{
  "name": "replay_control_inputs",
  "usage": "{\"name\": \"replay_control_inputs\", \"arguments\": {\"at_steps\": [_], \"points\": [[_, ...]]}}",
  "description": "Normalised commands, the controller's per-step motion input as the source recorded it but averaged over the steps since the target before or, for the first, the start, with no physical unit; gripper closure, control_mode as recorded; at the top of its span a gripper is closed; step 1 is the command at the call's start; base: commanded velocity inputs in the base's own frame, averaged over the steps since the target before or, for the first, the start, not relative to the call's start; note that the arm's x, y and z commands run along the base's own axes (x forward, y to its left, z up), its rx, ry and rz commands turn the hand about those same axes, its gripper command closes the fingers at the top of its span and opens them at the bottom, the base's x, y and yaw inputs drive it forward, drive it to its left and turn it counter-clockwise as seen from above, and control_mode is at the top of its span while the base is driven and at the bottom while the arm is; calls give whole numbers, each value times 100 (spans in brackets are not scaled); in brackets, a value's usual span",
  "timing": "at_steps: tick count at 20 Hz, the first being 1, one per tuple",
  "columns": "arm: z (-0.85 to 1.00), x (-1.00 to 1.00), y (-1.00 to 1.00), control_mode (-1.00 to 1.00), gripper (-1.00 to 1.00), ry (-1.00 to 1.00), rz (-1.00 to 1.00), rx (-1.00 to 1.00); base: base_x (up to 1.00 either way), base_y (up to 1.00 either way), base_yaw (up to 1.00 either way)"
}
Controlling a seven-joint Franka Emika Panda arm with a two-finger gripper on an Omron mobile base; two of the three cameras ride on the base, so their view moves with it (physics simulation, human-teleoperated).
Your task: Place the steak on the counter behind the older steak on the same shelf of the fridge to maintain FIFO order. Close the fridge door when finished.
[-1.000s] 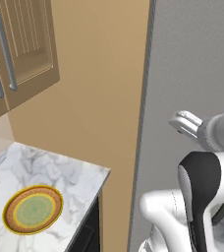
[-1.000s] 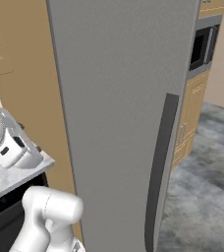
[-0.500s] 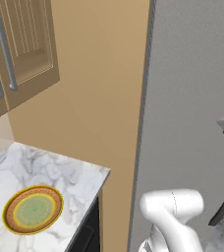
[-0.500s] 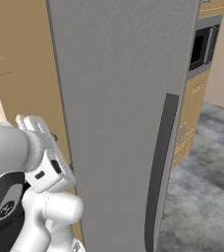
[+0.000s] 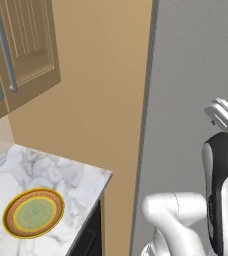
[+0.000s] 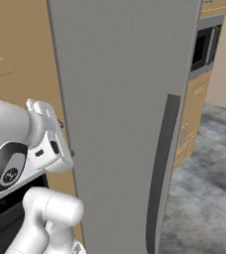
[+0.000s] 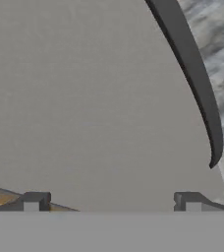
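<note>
The fridge door (image 6: 120,99) is being shown shut, its flat grey metal panel taking up most of the right base view, with the long dark bar handle (image 6: 160,168) running down its right part. In the hand view the tool (image 7: 111,202) is being pointed at that same grey panel (image 7: 84,98), the two dark fingertips (image 7: 34,201) standing wide apart with nothing held between them, and the handle (image 7: 195,78) is being seen as a dark curved bar toward the upper right, with grey veined floor (image 7: 222,44) beyond it. In the right base view the white arm (image 6: 21,149) is being held close to the left edge of the door, beside the tan side panel (image 6: 30,59). In the left base view the arm (image 5: 221,190) is rising at the lower right in front of the grey door (image 5: 196,75). To the left, the white marbled surface (image 5: 61,170) is being shown above dark cabinet fronts, and a round plate (image 5: 34,212) with an orange rim and green centre is lying on it near its front edge. Tan wooden cupboard doors (image 5: 21,45) with grey bar handles are hanging above the surface at the upper left. A built-in oven (image 6: 204,44) is being seen in tan cabinets to the right of the fridge. The steak cannot be made out in these pictures
</note>
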Motion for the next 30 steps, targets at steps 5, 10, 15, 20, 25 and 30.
{"name": "replay_control_inputs", "arguments": {"at_steps": [5,10,15,20,25,30], "points": [[-1,59,11,-100,-100,-2,-12,0,0,0,0],[-5,73,-2,-100,-100,-1,-4,4,0,0,0],[-6,62,-22,-100,-100,-4,0,8,0,0,0],[-26,62,-38,-100,-100,-5,0,5,0,0,0],[-35,65,-33,-100,-100,-6,0,2,0,0,0],[-21,62,-31,-100,-100,-6,0,4,0,0,0]]}}
